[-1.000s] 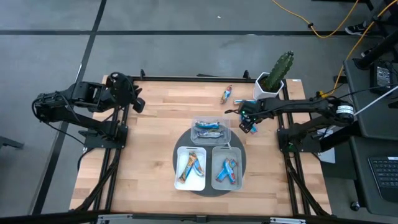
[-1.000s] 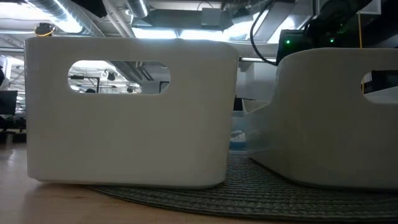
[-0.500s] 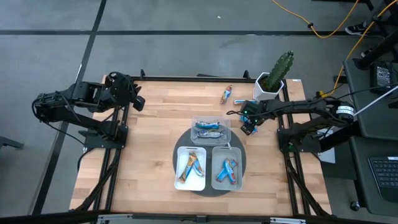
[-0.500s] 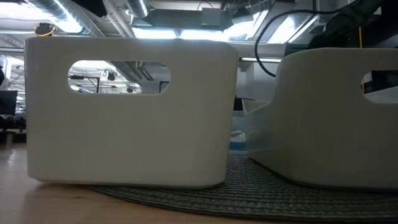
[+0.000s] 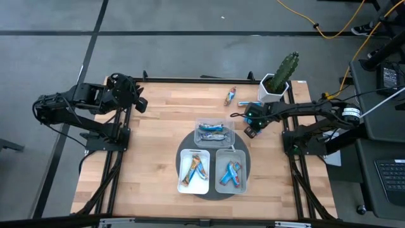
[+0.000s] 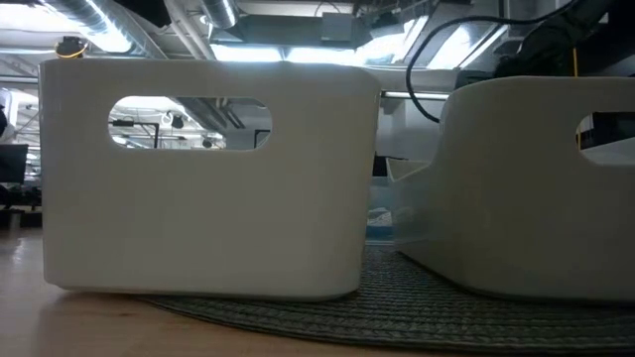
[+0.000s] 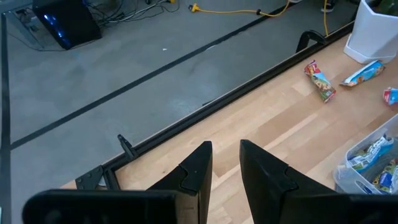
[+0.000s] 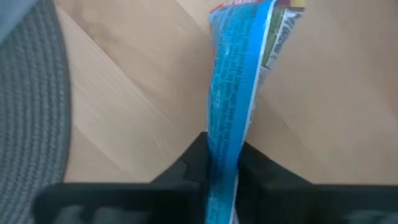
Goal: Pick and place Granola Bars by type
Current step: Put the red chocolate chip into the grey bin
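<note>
My right gripper (image 5: 252, 122) stands over the wood just right of the clear tray (image 5: 214, 133) and is shut on a blue granola bar (image 8: 235, 81). Two more bars lie loose on the table at the far side: an orange-red one (image 5: 230, 96) and a blue one (image 5: 245, 104). Other bars lie in the clear tray, the white tray (image 5: 195, 171) and the grey tray (image 5: 231, 172). My left gripper (image 7: 225, 163) waits at the far left corner, a narrow gap between its fingers and nothing in it. My right gripper pinches the blue bar's wrapper (image 8: 225, 140) between its two fingers, which come from above and lie across the bar. The wrapper is squeezed narrow at the fingers. The bar's far end (image 8: 252, 25) reaches out over the wood; whether it is lifted clear I cannot tell.
The three trays stand on a round grey mat (image 5: 183, 146) at the table's middle. A white pot with a cactus (image 5: 276, 85) stands at the far right corner, near the right arm. In the low view the white tray (image 6: 208, 178) and the grey tray (image 6: 536, 188) block both grippers.
My right gripper has shut on the blue bar while staying almost in the same place beside the clear tray.
</note>
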`<control>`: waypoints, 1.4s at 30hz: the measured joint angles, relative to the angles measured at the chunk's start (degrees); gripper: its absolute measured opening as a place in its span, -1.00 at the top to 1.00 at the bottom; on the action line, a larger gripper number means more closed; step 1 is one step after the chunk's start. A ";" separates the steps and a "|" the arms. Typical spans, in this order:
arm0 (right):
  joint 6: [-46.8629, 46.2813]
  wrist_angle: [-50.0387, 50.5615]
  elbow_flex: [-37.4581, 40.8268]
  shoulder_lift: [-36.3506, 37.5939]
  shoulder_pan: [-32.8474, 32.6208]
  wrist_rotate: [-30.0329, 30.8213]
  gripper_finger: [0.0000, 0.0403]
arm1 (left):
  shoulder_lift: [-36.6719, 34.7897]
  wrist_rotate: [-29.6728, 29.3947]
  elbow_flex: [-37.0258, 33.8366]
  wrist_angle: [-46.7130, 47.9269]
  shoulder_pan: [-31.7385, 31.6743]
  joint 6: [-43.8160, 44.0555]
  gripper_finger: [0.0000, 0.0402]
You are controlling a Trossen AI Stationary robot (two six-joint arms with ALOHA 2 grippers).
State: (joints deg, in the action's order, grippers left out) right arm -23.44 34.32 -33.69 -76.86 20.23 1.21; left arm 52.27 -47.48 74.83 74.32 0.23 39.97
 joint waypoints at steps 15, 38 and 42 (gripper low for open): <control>3.05 12.70 -10.17 0.01 -0.38 -1.35 0.82 | 0.00 0.35 0.00 0.01 0.00 -1.29 0.63; -1.02 16.16 -15.76 22.88 -8.71 -0.87 0.92 | 0.00 0.52 0.00 0.04 0.00 -4.24 0.63; -2.33 15.70 -15.76 28.22 -9.82 -0.85 0.83 | -0.01 0.50 0.00 0.04 0.00 -4.26 0.63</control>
State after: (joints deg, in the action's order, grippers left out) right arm -25.78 50.03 -49.45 -48.64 10.41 0.36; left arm 52.26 -46.98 74.83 74.37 0.23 35.70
